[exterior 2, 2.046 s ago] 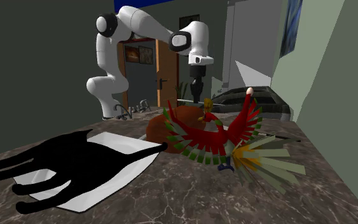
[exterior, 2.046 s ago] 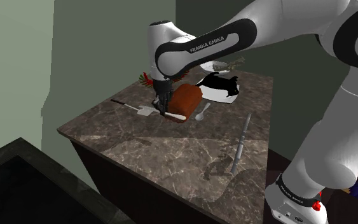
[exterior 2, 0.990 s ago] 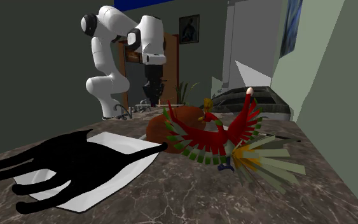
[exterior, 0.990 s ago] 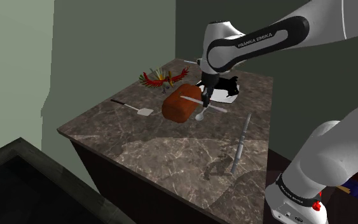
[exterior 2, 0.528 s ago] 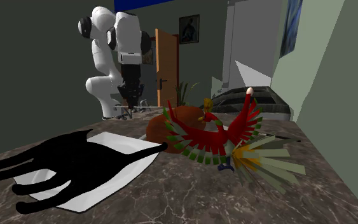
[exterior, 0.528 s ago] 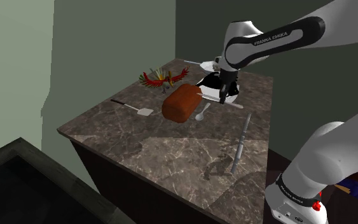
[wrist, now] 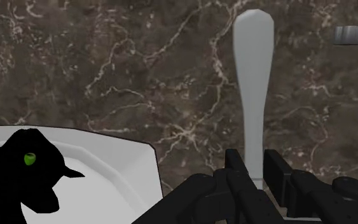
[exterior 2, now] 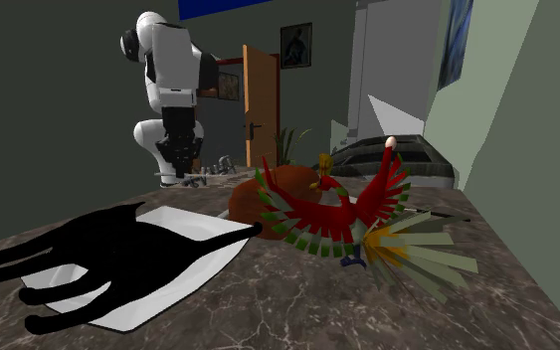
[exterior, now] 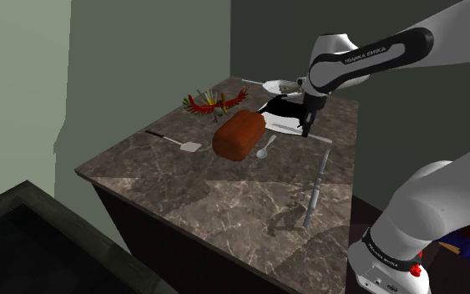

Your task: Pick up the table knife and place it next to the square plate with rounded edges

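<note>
My black gripper point(exterior: 308, 131) is shut on the grey table knife point(exterior: 321, 139), which it holds level just above the marble top. In the wrist view the knife point(wrist: 254, 95) runs straight out from between the fingers point(wrist: 234, 173), its rounded end far from them. The white square plate point(wrist: 114, 172) with rounded corners lies beside the knife, a strip of bare marble between them. A black cat figure point(wrist: 31, 165) with a green eye sits on that plate. In the shoulder view the plate point(exterior: 285, 127) is just left of the gripper. The gripper point(exterior 2: 182, 165) hangs beyond the plate point(exterior 2: 193, 234) in the second exterior view.
A brown loaf-shaped thing point(exterior: 239, 134) and a spoon point(exterior: 264, 151) lie to the shoulder view's left of the plate. A red bird figure point(exterior: 213, 102), a spatula point(exterior: 174, 139) and a long grey utensil point(exterior: 316, 185) also sit on the marble table point(exterior: 224, 200). A small dish point(exterior: 281, 86) stands at the back.
The arm has carried the knife from above the brown loaf toward the shoulder view's right, past the plate's near side, and lowered it beside that near side. The grip stayed shut.
</note>
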`<state>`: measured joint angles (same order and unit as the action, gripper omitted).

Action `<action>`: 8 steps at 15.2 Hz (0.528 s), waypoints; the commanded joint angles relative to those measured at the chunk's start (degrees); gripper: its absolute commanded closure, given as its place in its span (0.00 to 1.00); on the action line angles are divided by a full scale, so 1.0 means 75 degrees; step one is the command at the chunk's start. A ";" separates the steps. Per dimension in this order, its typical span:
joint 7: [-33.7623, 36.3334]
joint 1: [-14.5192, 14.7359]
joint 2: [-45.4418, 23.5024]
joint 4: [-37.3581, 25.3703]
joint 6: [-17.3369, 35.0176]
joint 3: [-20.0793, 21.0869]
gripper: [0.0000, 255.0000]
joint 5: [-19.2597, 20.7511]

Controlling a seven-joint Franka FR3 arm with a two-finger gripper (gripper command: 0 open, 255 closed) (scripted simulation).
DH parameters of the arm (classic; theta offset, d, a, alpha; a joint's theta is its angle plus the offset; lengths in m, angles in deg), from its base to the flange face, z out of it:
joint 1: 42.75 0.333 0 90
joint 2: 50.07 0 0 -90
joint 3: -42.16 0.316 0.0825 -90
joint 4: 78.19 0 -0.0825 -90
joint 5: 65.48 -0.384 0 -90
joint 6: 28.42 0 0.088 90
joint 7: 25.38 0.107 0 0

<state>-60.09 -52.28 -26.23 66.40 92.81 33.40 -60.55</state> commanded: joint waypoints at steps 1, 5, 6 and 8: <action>-0.0024 -0.0008 -0.0107 0.0109 0.0219 -0.0029 1.00 0.0008; -0.0028 -0.0007 -0.0324 0.0362 0.0689 -0.0059 1.00 0.0011; -0.0030 -0.0006 -0.0384 0.0421 0.0808 -0.0067 1.00 0.0011; -0.0034 -0.0004 -0.0512 0.0535 0.1049 -0.0083 1.00 0.0010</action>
<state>-60.37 -52.35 -29.59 70.10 99.85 32.80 -60.44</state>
